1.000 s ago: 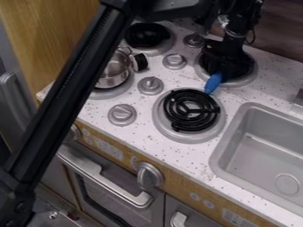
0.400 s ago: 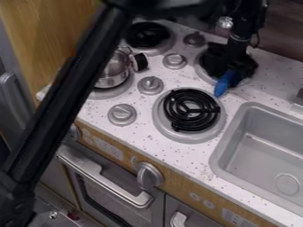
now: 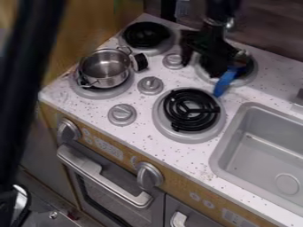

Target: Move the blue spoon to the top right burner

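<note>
Since the job hangs on where the spoon [image 3: 224, 83] lies from me, that first: it's at my sink-side finger, low and just beside it, over the top right burner [image 3: 246, 80]. Can't tell if finger and spoon touch.

Long axis: slanted. Blue handle [image 3: 222, 85] points down the view, out toward the front burner [image 3: 189, 138], its end just beyond the top right burner's rim. Metal bowl [image 3: 241, 56] is at the other end, up-view and farther to my sink side. So the spoon isn't centred under me; it's offset toward the sink [image 3: 227, 138], bowl farthest out.

Hand [image 3: 204, 66] status: fingers spread well apart, nothing held between them as far as I can judge. One finger is out on the knob [image 3: 172, 61] side, the other is by the spoon.

My read: placement basically done, bowl end is on the correct burner, handle overhang looks harmless. Next is clearing out. Go straight up first, then back off toward the knob side, away from the spoon. Do not sweep sinkward or down-view: the sink-side finger would catch the handle and could swing the bowl off the coil or push the spoon onto the tabletop [image 3: 234, 101].

If a re-grip is needed, shift sinkward, turn the fingers to straddle the handle across its slant, close there. The handle should be easier to pinch than the round bowl.
</note>
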`<move>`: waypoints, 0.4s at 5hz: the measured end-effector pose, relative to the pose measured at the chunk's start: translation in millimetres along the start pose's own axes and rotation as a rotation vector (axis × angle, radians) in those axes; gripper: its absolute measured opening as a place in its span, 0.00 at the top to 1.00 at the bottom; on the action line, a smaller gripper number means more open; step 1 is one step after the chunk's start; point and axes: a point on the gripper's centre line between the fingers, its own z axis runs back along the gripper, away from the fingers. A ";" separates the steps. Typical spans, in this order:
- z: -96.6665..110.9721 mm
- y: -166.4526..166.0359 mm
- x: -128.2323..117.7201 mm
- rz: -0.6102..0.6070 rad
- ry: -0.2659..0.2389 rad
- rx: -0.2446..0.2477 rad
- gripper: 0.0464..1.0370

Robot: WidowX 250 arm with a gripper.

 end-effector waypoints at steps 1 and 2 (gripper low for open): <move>7.2 15.5 -27.4 0.046 0.040 -0.026 0.04; 9.9 27.5 -43.1 0.042 0.057 -0.024 0.04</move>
